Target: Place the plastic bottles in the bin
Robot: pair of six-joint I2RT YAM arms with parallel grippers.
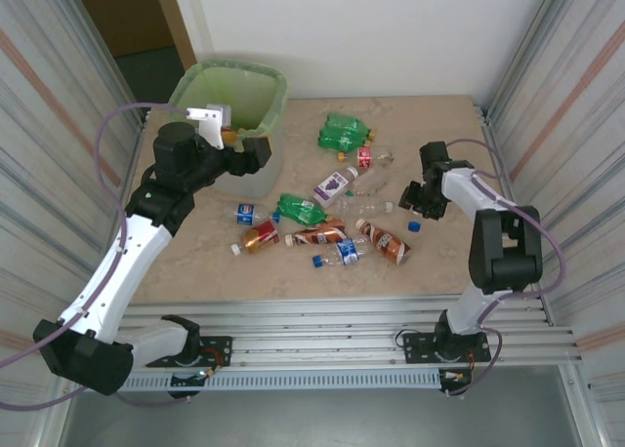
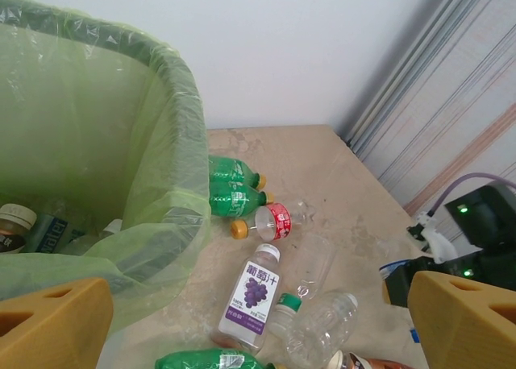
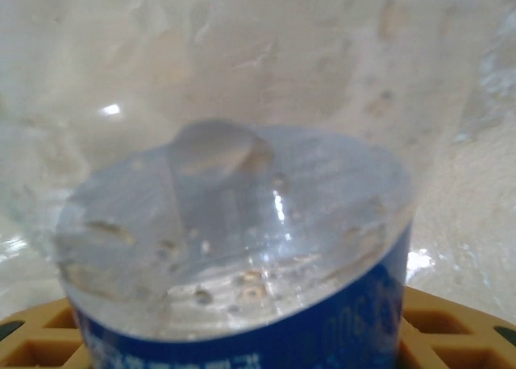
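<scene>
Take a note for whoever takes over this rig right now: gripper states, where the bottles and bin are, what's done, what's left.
Left gripper: open, empty, by the rim of the translucent green-lined bin.
Right gripper: down at a clear plastic bottle with a blue label; grip unconfirmed.
Done: a few bottles lie in the bin.
Left: roughly ten plastic bottles scattered on the table.

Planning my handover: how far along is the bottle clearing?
Done: a few bottles lie in the bin; the left gripper hangs open and empty at its rim. In hand: the right gripper is at a clear blue-labelled bottle, grip unclear. Left: about ten loose bottles on the table.
</scene>
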